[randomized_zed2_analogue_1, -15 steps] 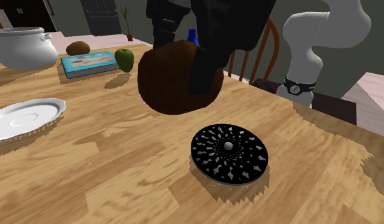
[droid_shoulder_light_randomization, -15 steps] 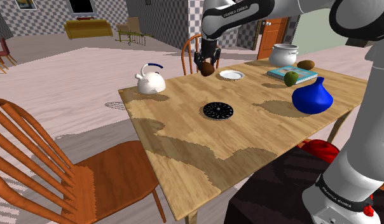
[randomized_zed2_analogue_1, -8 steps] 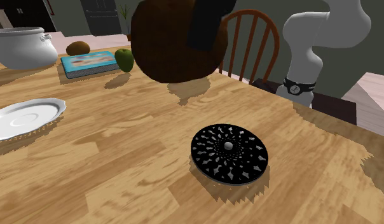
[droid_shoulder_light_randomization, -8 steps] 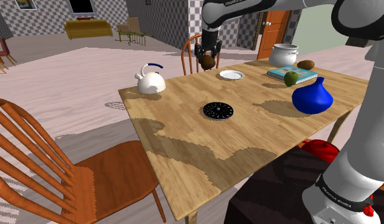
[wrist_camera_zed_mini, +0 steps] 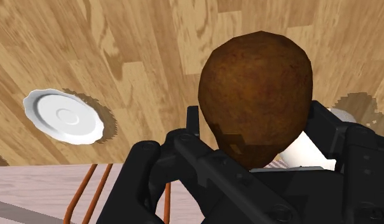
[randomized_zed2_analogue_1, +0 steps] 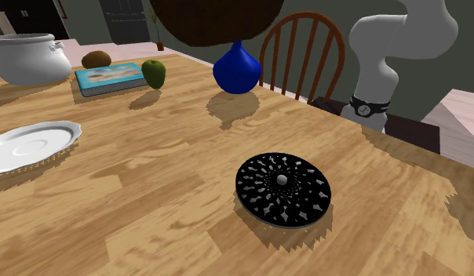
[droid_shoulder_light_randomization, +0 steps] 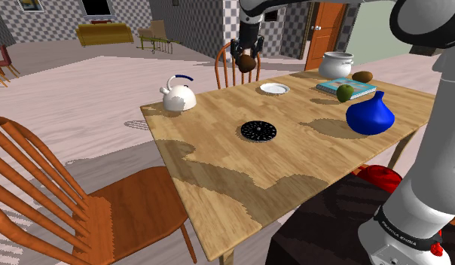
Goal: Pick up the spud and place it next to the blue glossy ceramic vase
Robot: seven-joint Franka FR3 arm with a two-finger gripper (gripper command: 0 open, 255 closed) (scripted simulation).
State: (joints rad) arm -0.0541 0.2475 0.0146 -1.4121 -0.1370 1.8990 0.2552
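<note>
The spud (droid_shoulder_light_randomization: 248, 64) is a brown rounded potato, clasped in my black gripper (droid_shoulder_light_randomization: 245, 59) high above the far end of the wooden table (droid_shoulder_light_randomization: 226, 162). In the wrist view the fingers (wrist_camera_zed_mini: 192, 125) press on both sides of the spud (wrist_camera_zed_mini: 257, 89), and my gripper (wrist_camera_zed_mini: 257, 124) is shut on it. Its underside (randomized_zed2_analogue_1: 220, 23) hangs at the second exterior view's top edge. The glossy blue vase (droid_shoulder_light_randomization: 370, 114) stands at the table's right side in the shoulder view, well away from the gripper. It stands upright by the near edge.
On the table are a black patterned disc (droid_shoulder_light_randomization: 258, 131), a white kettle (droid_shoulder_light_randomization: 178, 95), a white plate (droid_shoulder_light_randomization: 274, 89), a book (droid_shoulder_light_randomization: 357, 89) with a green apple (droid_shoulder_light_randomization: 344, 92), a white pot (droid_shoulder_light_randomization: 336, 65) and a brown fruit (droid_shoulder_light_randomization: 361, 76). A wooden chair (droid_shoulder_light_randomization: 105, 207) stands at the near corner, and another chair (randomized_zed2_analogue_1: 306, 47) beyond the far edge.
My gripper has risen with the spud, from just above the table near the plate to well above it. In the second exterior view it has lifted clear of the blue vase.
</note>
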